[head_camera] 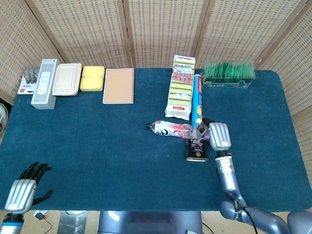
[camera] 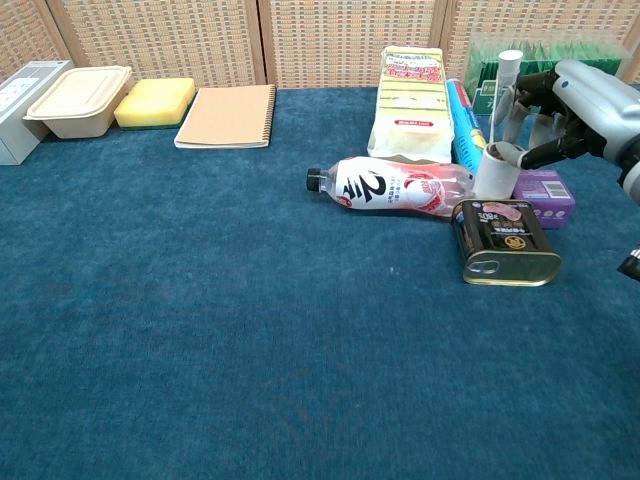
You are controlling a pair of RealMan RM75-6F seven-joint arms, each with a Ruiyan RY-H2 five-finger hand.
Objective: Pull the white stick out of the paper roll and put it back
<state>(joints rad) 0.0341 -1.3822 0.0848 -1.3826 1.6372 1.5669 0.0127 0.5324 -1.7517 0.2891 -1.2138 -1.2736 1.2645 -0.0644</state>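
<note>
Right hand (camera: 585,100), at the upper right of the chest view, pinches the white stick (camera: 503,90) upright above the paper roll (camera: 497,170), its lower end inside. Left hand (head_camera: 27,187), lower left of the head view, rests with fingers apart, holding nothing.

Blue-clothed table (head_camera: 97,146) with bottle (camera: 395,187), tin (camera: 505,241), notebook (head_camera: 118,86), perhaps sponges (head_camera: 92,78).

Deep blue felt-covered bench (head_camera: 97,161); flat tan spiral notebook (camera: 228,116); yellow rectangular sponge (camera: 155,102); cream plastic lunchbox (camera: 78,99); black-and-gold rectangular tin (camera: 505,241); clear plastic bottle with red-white patterned label (camera: 395,187); white stick (camera: 500,88).
</note>
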